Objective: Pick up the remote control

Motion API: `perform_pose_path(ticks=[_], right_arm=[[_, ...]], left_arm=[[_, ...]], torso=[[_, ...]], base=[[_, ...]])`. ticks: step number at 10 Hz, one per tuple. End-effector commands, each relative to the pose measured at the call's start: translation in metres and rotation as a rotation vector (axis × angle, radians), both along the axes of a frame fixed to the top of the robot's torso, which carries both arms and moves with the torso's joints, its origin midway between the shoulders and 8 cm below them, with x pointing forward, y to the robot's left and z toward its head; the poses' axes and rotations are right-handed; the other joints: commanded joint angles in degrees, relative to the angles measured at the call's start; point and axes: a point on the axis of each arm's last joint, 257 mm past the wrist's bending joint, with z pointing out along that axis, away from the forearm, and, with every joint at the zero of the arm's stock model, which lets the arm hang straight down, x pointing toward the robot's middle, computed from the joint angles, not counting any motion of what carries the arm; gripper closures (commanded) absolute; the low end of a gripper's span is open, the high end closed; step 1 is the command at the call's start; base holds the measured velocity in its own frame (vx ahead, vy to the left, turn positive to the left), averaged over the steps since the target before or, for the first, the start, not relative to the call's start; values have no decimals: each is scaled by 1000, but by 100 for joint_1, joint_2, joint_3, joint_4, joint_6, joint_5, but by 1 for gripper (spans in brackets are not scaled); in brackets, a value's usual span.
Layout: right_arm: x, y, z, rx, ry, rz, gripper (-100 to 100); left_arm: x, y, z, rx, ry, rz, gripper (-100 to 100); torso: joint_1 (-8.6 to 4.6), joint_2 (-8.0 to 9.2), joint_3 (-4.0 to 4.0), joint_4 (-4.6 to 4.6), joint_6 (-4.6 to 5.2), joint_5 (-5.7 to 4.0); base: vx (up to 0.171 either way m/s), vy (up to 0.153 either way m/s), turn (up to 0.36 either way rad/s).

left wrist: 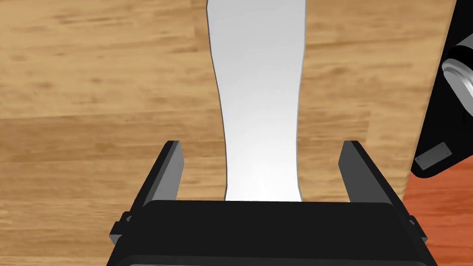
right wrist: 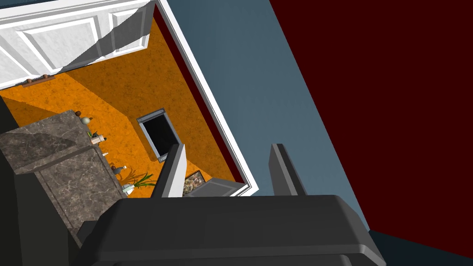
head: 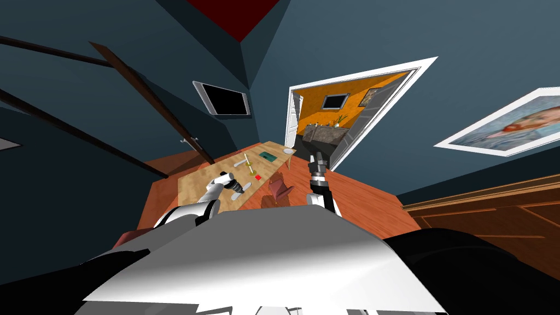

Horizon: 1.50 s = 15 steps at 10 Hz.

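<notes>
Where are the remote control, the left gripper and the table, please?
remote control point(left wrist: 258, 83), left wrist view, middle of its white body.
left gripper point(left wrist: 261, 144), left wrist view, midway between its open fingertips.
table point(left wrist: 92, 92), left wrist view, bare wooden top.

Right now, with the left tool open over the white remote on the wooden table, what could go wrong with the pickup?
1. The left tool straddles the remote control at its narrow waist, with both fingers clear of its sides. Those sides are curved and look smooth, so the remote might slip when squeezed.
2. The edge of the table lies close beside one finger, with red floor beyond. An uneven closing could push the remote that way.
</notes>
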Motion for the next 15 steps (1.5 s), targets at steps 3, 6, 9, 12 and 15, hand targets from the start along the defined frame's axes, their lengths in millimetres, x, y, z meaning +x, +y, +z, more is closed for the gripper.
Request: perform_pose_path(ticks=[3,6,9,12,15], right_arm=[[0,0,0,0,0,0,0],[0,0,0,0,0,0,0],[0,0,0,0,0,0,0],[0,0,0,0,0,0,0],[0,0,0,0,0,0,0]], left_arm=[[-12,1,-3,-14,44,17,-100],[-16,-7,-16,-15,46,34,-100],[-18,-11,-22,-17,48,42,-100],[-18,-12,-23,-18,49,44,100],[-19,-12,-23,-18,49,43,0]], torso=[[4,5,3,1,-1,0],[12,24,13,5,1,3],[19,23,13,5,-1,4],[11,16,9,3,1,3],[12,13,7,3,-1,2]], base=[[35,2,-15],[-5,31,-54],[-2,39,-46],[0,0,0],[0,0,0]])
